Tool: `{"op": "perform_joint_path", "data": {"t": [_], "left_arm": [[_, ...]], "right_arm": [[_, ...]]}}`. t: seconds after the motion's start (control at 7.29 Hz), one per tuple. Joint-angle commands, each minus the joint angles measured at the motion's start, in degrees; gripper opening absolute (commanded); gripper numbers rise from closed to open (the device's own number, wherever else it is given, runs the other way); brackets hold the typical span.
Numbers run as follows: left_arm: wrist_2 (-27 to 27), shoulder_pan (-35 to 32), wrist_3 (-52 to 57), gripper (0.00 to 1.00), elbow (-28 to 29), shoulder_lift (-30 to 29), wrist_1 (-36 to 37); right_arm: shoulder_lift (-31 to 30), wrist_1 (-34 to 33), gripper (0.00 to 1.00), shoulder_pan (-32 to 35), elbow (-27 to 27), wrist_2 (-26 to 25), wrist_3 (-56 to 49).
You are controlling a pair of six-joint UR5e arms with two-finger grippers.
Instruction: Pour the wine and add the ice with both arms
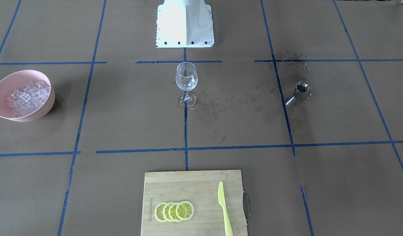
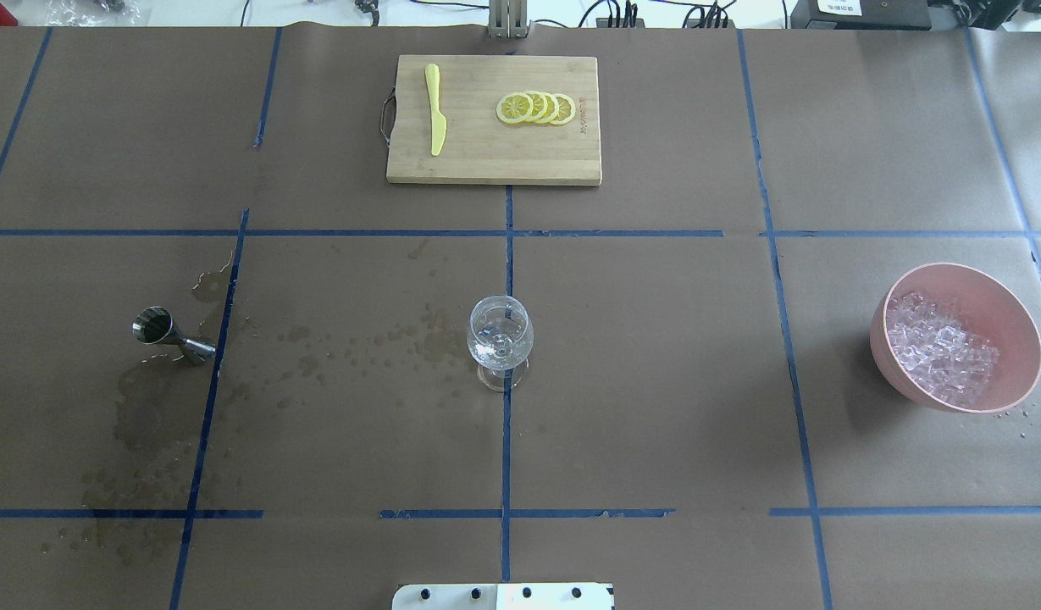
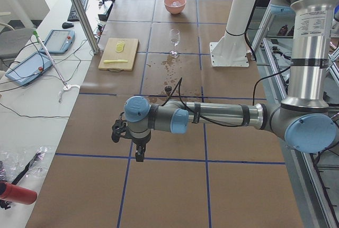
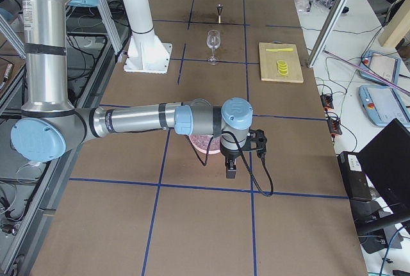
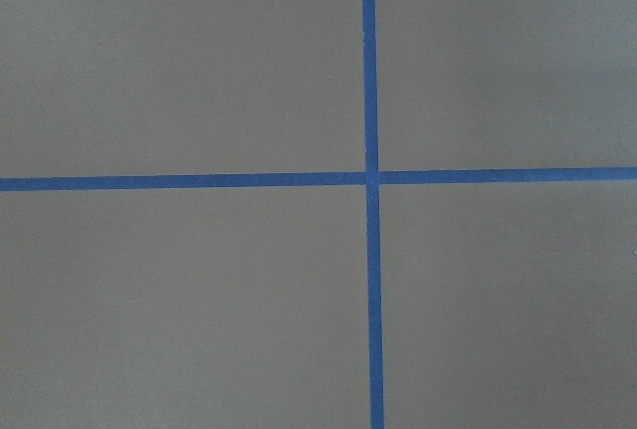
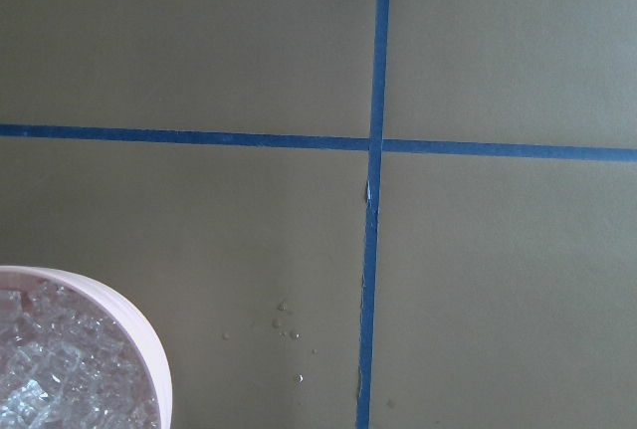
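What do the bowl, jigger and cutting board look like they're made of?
bowl: probably plastic or melamine. It is opaque matte pink with no glaze shine.
jigger: metal, likely stainless steel. It is grey with bright, mirror-like reflections.
cutting board: wood or bamboo. It is pale tan with straight grain strips and a dull, unvarnished look.

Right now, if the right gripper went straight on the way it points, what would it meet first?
The right gripper points down, so it would probably meet bare paper near a tape crossing, beside the bowl rather than in it; depth is unclear.
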Motion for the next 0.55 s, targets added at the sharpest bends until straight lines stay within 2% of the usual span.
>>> {"op": "perform_joint_path", "data": {"t": [0.0, 0.14, 0.27, 0.41], "left_arm": [[-0.07, 0.0, 0.03, 1.0, 0.0, 0.0, -0.04], [-0.15, 0.0, -0.06, 1.0, -0.61, -0.09, -0.04], [-0.24, 0.09, -0.15, 1.0, -3.57, -0.27, 0.05], [-0.24, 2.52, -0.93, 1.0, -9.69, -0.27, 0.74]], "right_arm": [[0.27, 0.09, 1.0, 0.0, 0.26, 0.04, 0.04], [0.27, 0.0, 1.0, 0.0, 0.35, 0.04, 0.04], [0.36, 0.09, 1.0, 0.0, 0.52, 0.04, 0.04], [0.44, 0.09, 1.0, 0.0, 0.52, 0.04, 0.04]]}}
